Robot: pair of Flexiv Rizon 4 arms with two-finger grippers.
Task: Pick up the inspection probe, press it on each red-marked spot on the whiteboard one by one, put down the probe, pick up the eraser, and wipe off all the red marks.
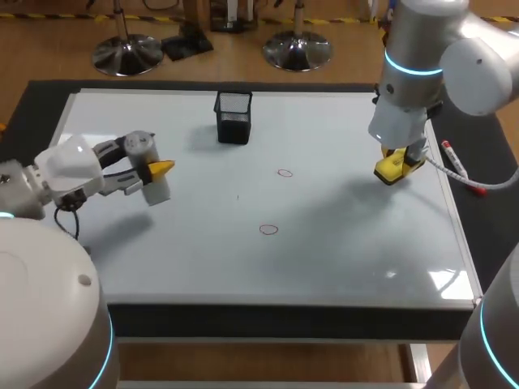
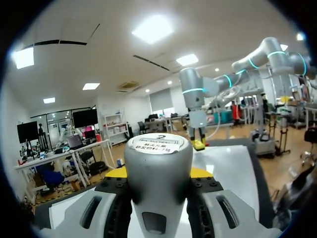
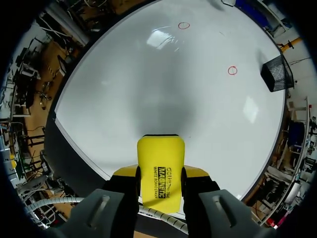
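White, glossy whiteboard (image 1: 340,267), head view: a flat, smooth rectangle lying on a dark surface (image 1: 45,101), with soft glare at its near right corner.
Red marks, head view: two small thin outlined rings near the middle of the board, the far red ring (image 1: 284,173) and the near red ring (image 1: 268,229), well apart from both arms.
Mesh cup (image 1: 233,117), head view: black wire mesh, square-sided, upright near the far edge.
Left claw (image 1: 159,173), head view: held level over the left part of the board, its yellow-tipped fingers clamped on the probe (image 1: 156,192), a pale grey, blocky cylinder.
Right claw (image 1: 395,168), head view: pointing down near the board's right edge, gripping the yellow eraser (image 1: 391,171) above the board.
Probe (image 2: 158,158), left wrist view: a smooth silver-grey rounded cylinder with a flat cap bearing a white label, standing crosswise between the fingers.
Left claw (image 2: 158,173), left wrist view: a yellow tip presses each side of the probe.
Right arm (image 2: 193,94), left wrist view: grey, ahead across the whiteboard (image 2: 228,168), with the eraser (image 2: 199,144) at its tip.
Eraser (image 3: 161,153), right wrist view: a bright yellow slab with rounded corners and black print.
Right claw (image 3: 161,174), right wrist view: its fingers are closed on the eraser's two long sides.
Whiteboard (image 3: 163,84), right wrist view: spread beneath the eraser; the near red ring (image 3: 184,25), the far red ring (image 3: 232,71) and the mesh cup (image 3: 276,73) lie far ahead.
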